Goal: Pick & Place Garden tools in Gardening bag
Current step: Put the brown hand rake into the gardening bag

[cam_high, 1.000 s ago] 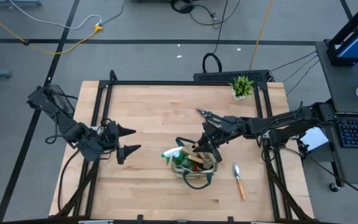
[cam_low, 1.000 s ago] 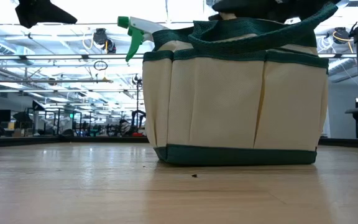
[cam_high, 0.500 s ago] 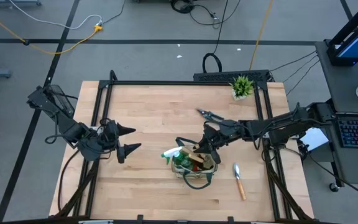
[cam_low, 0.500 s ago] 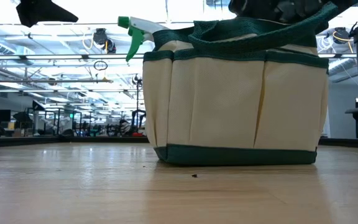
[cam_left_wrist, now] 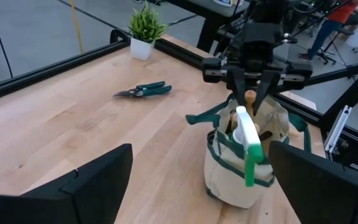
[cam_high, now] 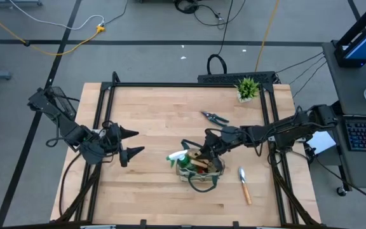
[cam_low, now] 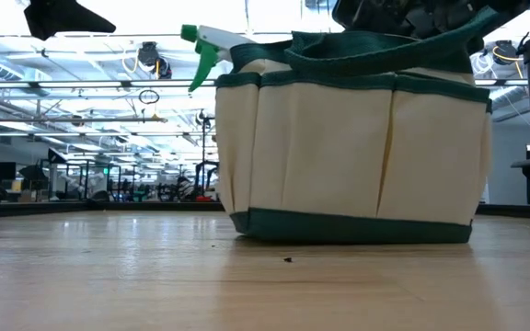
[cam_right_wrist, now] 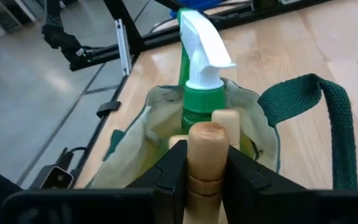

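Right claw [cam_high: 203, 153] is down over the mouth of the small beige fabric gardening bag with dark green trim [cam_high: 199, 170], and its two dark fingers [cam_right_wrist: 173, 168] are clamped on the rounded end of a pale wooden tool handle [cam_right_wrist: 206, 155]. The right wrist view shows it plainly: a finger on either side, the handle standing upright inside the bag. Just beyond the handle, the green spray bottle with the white nozzle [cam_right_wrist: 202, 74] stands in the same bag, its trigger head poking above the rim. One dark green loop handle [cam_right_wrist: 319, 118] arches off to the side.

From desk level the bag [cam_low: 352, 152] sits flat on the light wooden desk [cam_low: 155, 285], the spray nozzle [cam_low: 205, 51] jutting out past its edge.

Two tools lie outside the bag. The dark pruning shears with green grips [cam_high: 215, 117] rest on the desk on the far side of the bag, toward the small potted green plant [cam_high: 247, 88] at the back edge. The metal trowel with the wooden handle [cam_high: 243, 184] lies just beside the bag, on the side away from the left arm.

Left claw [cam_high: 129, 142] waits well apart from the bag, on the left half of the desk, fingers spread wide and holding nothing.
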### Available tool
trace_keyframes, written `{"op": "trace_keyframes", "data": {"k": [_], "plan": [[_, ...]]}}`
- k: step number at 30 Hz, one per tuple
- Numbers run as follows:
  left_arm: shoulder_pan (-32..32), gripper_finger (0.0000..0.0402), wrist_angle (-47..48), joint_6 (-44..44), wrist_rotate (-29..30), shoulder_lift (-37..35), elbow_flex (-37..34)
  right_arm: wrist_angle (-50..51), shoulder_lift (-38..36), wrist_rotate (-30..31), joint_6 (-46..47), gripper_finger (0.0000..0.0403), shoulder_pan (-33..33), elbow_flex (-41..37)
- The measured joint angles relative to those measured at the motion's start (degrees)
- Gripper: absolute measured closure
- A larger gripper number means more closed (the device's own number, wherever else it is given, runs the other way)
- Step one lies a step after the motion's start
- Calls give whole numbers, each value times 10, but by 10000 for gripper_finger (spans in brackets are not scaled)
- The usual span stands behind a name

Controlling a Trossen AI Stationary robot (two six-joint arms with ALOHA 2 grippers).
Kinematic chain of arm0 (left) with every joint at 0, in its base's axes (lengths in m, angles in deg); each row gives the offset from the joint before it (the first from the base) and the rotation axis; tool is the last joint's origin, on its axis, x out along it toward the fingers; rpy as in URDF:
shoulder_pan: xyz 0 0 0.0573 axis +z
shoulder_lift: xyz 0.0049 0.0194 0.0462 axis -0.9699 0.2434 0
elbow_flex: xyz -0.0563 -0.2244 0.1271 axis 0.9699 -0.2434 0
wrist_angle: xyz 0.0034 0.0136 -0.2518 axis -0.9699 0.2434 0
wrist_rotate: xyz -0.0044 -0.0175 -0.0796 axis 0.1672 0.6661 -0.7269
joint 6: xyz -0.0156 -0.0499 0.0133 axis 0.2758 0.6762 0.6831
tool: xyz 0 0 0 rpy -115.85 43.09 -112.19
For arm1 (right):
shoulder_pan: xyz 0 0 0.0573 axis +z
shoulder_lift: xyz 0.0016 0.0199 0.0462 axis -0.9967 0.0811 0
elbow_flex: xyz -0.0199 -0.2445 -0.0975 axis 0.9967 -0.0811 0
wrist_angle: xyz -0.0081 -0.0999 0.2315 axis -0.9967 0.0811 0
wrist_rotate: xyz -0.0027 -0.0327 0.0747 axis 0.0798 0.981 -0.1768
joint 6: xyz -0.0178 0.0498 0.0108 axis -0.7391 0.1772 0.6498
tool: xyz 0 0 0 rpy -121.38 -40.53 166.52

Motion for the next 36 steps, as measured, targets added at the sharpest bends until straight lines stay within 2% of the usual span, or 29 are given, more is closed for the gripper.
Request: {"op": "trace_keyframes", "data": {"k": [11, 23, 26, 36], "plan": [[0, 30, 0, -1, -4, 0, 0, 4, 1, -3, 0, 322, 1, -1], [0, 14, 0, -6, -5, 0, 0, 2, 1, -1, -15, 220, 26, -1], [0, 17, 1, -6, -5, 0, 0, -2, -3, -1, -17, 204, 26, -1], [0, 30, 1, -6, -5, 0, 0, -5, -59, 8, -41, 208, 26, -1]]}}
